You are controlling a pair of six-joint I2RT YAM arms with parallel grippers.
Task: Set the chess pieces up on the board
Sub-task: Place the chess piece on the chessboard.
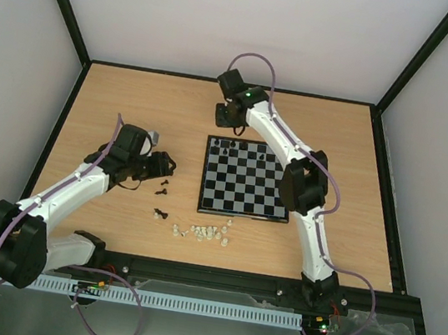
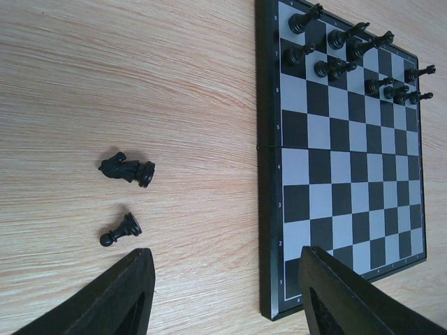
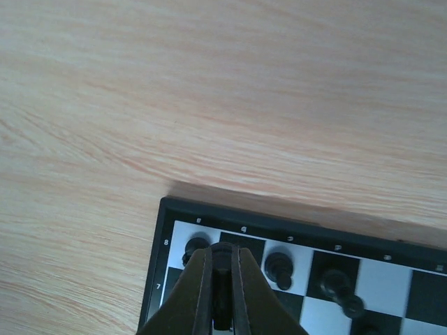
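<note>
Holding a tiny black plastic chess piece (image 3: 222, 252) tight between its closed fingers, the right gripper (image 3: 222, 300) hangs over the far left corner of the small black and pale grey checkered board (image 3: 158, 237). The step in hand looks like putting this piece on its square. Next it should go straight down, miss the standing black pieces (image 3: 280, 268) close by, and let go. The left gripper (image 2: 227, 283) is open and holds nothing. It is just above 2 more pieces lying on the wooden table (image 2: 140, 84): a black knight (image 2: 127, 169) and a black pawn (image 2: 120, 232).
</note>
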